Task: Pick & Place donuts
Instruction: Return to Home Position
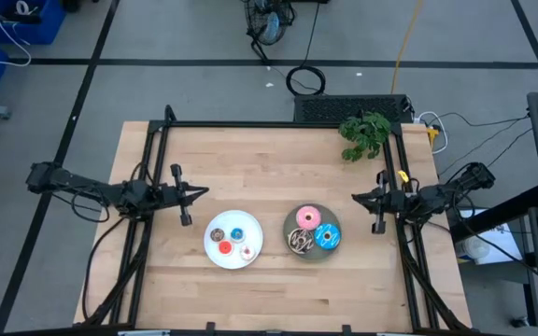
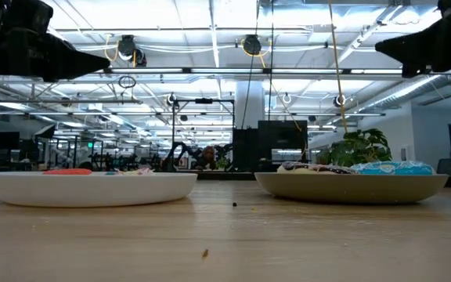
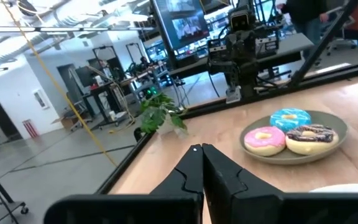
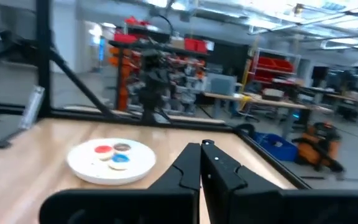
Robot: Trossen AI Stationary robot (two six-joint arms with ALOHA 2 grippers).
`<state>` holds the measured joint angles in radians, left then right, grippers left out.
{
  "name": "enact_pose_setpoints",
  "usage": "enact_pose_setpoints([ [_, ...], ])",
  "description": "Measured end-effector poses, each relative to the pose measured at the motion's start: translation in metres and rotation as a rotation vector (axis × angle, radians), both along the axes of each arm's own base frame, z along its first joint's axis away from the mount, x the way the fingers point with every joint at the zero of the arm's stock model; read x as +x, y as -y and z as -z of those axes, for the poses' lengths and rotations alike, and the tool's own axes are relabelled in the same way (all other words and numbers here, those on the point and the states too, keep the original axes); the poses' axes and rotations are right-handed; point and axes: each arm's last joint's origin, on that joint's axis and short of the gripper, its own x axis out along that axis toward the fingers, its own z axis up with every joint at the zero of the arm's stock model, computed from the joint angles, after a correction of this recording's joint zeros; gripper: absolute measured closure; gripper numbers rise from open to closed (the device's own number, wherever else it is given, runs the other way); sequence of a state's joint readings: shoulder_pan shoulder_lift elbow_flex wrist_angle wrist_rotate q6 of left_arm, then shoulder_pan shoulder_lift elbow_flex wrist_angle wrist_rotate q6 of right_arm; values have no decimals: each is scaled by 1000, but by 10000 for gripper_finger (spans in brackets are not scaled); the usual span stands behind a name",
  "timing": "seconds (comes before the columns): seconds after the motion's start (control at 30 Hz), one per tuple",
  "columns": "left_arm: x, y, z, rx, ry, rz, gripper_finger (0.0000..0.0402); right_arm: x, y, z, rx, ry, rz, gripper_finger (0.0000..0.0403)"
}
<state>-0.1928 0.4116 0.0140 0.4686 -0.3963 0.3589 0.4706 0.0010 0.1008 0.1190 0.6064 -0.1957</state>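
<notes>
A round white plate [image 1: 211,252] holds four tiny donuts: blue [image 1: 237,234], red [image 1: 224,247], white-pink [image 1: 247,251] and brown [image 1: 218,234]. To its right, a round grey plate [image 1: 312,259] carries the larger pink donut [image 1: 307,217], blue donut [image 1: 327,236] and dark brown white-striped donut [image 1: 300,242]. My left gripper [image 1: 200,192] hovers shut, up and to the far left of the white plate. My right gripper [image 1: 357,197] hovers shut, to the far right of the grey plate. The left wrist view shows the grey plate [image 3: 294,157] ahead of the shut fingers [image 3: 199,149]. In the right wrist view the white plate [image 4: 112,173] lies ahead of the right gripper [image 4: 202,144].
A small green plant [image 1: 365,133] stands at the table's far right. Black frame rails [image 1: 278,124] run along the far and side edges. Bare wood lies near and far of both plates. A person [image 3: 303,12] stands beyond the table.
</notes>
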Motion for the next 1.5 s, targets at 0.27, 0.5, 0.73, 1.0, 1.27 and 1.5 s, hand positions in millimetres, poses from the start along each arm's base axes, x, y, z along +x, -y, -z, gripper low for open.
enact_pose_setpoints([
  [0.27,1,-6,0,23,-4,35,390,4,3,5,47,-16,-78,403],
  [0.5,2,-11,6,8,-53,133,394,7,11,9,143,-4,-31,403],
  [0.73,2,-15,11,-50,-98,169,396,7,13,10,167,-8,-16,403],
  [1.0,-1,-13,6,-16,-53,163,399,7,13,10,169,-1,-19,403],
  [1.27,-11,-4,5,49,-46,232,399,7,13,9,182,6,-21,403],
  [1.5,-18,-5,4,55,-25,239,398,7,13,9,188,7,-22,403],
])
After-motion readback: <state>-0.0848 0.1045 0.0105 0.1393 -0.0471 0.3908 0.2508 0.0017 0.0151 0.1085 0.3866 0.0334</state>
